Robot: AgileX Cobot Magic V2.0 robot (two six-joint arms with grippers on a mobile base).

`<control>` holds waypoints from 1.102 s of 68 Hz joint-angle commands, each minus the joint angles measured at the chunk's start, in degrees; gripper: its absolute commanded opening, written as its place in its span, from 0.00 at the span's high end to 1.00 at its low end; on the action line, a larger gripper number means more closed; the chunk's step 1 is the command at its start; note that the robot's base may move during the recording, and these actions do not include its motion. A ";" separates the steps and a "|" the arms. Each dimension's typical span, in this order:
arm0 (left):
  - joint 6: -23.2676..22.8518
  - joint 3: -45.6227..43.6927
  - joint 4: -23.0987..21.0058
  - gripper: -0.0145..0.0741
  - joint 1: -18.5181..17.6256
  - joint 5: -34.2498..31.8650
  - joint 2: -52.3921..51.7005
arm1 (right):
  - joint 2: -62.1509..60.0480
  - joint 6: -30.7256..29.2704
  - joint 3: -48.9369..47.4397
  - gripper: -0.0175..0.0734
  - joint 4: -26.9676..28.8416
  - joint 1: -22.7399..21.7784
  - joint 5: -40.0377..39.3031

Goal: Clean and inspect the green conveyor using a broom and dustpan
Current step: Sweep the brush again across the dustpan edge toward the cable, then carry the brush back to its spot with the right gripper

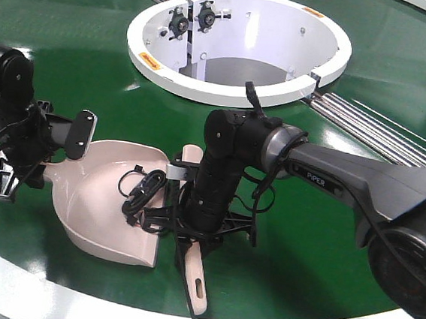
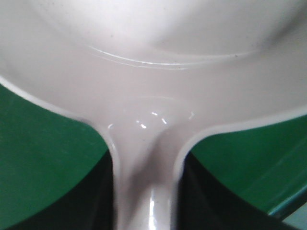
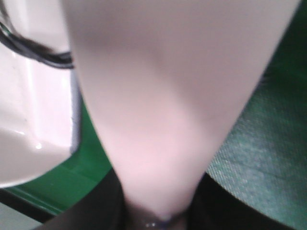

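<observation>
Green and glossy, the green conveyor [image 1: 72, 55] fills your front view, its pale rim curving along the near edge; on it, left of centre, lies the dustpan [image 1: 100, 194], a wide beige scoop with its rounded back toward the left arm and its flat lip toward the right arm; a loop of black cable [image 1: 141, 186] from the right wrist hangs over the scoop's mouth; whether the lip rests flat on the belt, you cannot quite tell from here.

Your right arm reaches in from the right, its forearm marked PIPER and its wrist bent straight down toward the belt; the right gripper [image 1: 195, 229] is clamped on the broom [image 1: 190, 267], and the wrist view shows the beige body narrowing down between the dark fingers; the broom lies just beside the dustpan's lip, its slotted handle end pointing at the near rim; its bristles are hidden behind the wrist.

Your left arm comes in low from the left edge; the left gripper [image 1: 12, 163] grasps the dustpan's handle, which in the left wrist view runs down between the dark fingers with green belt on either side.

Beyond both arms stands the white ring-shaped hub [image 1: 226, 97], with black fittings [image 1: 193, 18] on its inner wall; silver rails [image 1: 367, 125] run from it toward the right, behind the right forearm.
</observation>
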 commanded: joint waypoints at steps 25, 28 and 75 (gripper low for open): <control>-0.74 -1.58 -0.89 0.75 -0.41 -1.13 -2.65 | -1.46 -4.18 -10.67 0.80 7.22 2.49 3.38; -0.74 -1.58 -0.89 0.75 -0.41 -1.13 -2.65 | -1.39 -4.94 -11.89 0.80 7.46 2.88 3.38; -0.74 -1.58 -0.89 0.75 -0.41 -1.13 -2.65 | -8.38 -6.52 -10.59 0.80 -4.54 2.49 3.33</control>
